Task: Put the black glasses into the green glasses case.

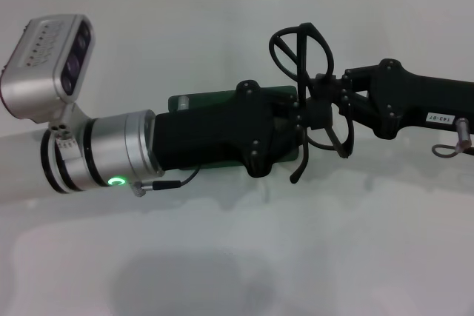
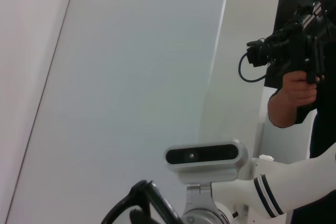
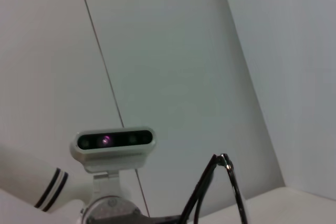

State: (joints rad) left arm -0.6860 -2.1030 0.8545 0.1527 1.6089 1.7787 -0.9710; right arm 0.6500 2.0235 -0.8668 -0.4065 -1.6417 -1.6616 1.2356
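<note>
Head view: left jaws [image 1: 285,129] and right jaws [image 1: 326,105] meeting above the counter [image 1: 237,257], both at the glasses [image 1: 309,86], held upright between them. Right jaws apparently clenched on the frame; left jaws' state cannot be told. Case [image 1: 194,101] directly beneath the left jaws, mostly hidden, lid state unclear.

Left wrist view: only a rim of the glasses [image 2: 137,207] close by, right arm's camera beyond.

Right wrist view: glasses [image 3: 216,190] just ahead.

Likely mid-handover or folding; next, lowering the glasses into the case, temples tucked.
</note>
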